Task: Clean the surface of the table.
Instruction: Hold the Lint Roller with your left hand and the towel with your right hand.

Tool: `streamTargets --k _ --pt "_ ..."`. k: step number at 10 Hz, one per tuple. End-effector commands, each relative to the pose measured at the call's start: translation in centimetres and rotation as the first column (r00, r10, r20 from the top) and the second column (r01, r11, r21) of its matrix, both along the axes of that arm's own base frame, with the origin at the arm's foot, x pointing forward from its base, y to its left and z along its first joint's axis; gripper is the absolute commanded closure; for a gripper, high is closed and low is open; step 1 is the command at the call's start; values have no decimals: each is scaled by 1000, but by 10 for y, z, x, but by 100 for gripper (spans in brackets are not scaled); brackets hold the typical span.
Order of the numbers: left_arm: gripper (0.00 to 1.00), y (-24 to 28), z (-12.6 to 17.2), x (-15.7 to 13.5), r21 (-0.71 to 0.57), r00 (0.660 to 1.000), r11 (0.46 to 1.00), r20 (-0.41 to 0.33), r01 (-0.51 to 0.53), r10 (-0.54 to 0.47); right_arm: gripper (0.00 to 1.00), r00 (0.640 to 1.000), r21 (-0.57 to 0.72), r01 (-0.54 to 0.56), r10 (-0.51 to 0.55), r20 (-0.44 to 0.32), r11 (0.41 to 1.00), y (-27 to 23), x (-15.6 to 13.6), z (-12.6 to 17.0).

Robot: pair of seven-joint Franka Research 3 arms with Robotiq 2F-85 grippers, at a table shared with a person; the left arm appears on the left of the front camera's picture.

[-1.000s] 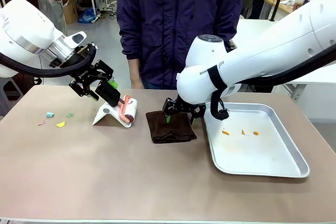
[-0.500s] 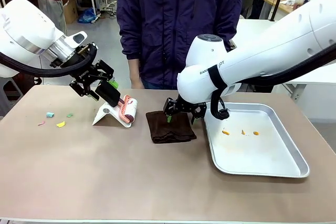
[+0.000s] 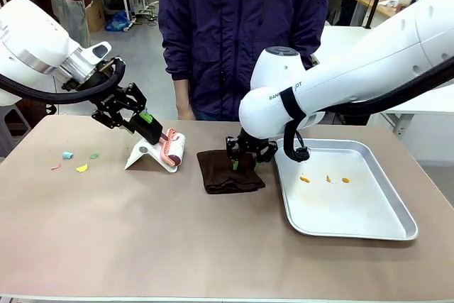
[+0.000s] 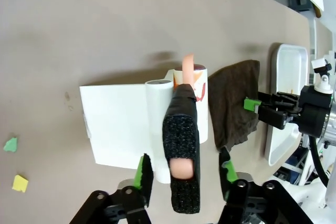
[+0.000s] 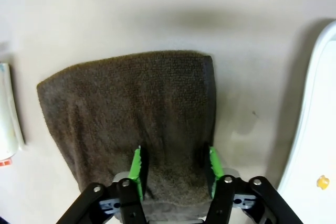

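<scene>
Little looks done: coloured scraps [image 3: 82, 168] lie at the left end of the counter [image 3: 177, 239], which spans the whole foreground. The left hand [image 4: 185, 169] stands half-wide astride the lint roller's [image 3: 174, 148] handle, pads not touching it. At mid-counter the right hand [image 5: 174, 167] presses into the brown cloth [image 3: 223, 175]; I cannot tell whether it grips.

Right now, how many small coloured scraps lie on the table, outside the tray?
4, at the left end of the table: teal scrap, green scrap beside it, pink scrap and yellow scrap nearer the robot. The white stand could hide others.
</scene>
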State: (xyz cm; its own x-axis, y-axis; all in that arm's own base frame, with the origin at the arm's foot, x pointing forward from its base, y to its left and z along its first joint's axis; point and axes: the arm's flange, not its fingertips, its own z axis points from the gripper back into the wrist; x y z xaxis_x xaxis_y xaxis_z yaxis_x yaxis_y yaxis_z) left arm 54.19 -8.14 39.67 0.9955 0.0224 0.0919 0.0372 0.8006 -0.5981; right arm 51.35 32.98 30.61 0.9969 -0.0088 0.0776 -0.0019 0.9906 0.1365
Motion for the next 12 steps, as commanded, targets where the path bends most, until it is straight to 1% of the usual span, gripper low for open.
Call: streamTargets --k 1,2,3,4,10,11,12 --pt "100 1 -1 -1 24 1000 1000 7 -12 12 100 1000 -47 11 -11 9 999 9 3 -2" --pt "87 0 -1 -1 16 1000 1000 11 -12 12 97 1000 -49 8 -8 5 999 9 2 -2" --pt "96 0 -1 -2 6 1000 1000 17 -8 8 100 1000 -49 6 -6 4 999 10 2 -3" --pt "100 0 -1 -2 0 1000 1000 23 -5 5 100 1000 -48 8 -8 2 999 10 2 -3" --pt "100 -1 5 -5 -38 999 999 53 -8 10 100 1000 -18 0 0 -11 1000 8 2 -4" --pt "100 0 8 -8 -67 998 998 60 -2 6 100 1000 48 -4 5 -6 999 -2 1 4" --pt "100 2 12 -13 -92 997 996 76 9 -2 100 1000 140 3 -3 4 990 -17 2 16"
